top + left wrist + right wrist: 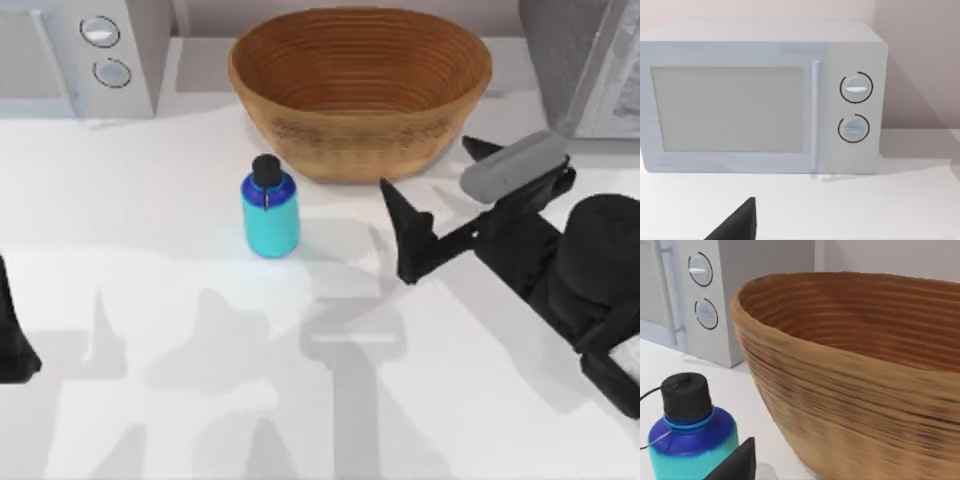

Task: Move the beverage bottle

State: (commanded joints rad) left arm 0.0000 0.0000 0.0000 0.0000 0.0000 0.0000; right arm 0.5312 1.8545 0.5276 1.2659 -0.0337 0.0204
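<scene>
On the surface (180, 300), the beverage bottle (270, 212) stands just in front of the basket (360, 90), with the microwave (75, 55) at back left and the right pincer (440, 200) to the bottle's right.

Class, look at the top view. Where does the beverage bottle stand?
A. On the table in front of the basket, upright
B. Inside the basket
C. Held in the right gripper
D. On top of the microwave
A: the beverage bottle stands upright on the table just in front of the basket, with the open right gripper apart from it.
</scene>
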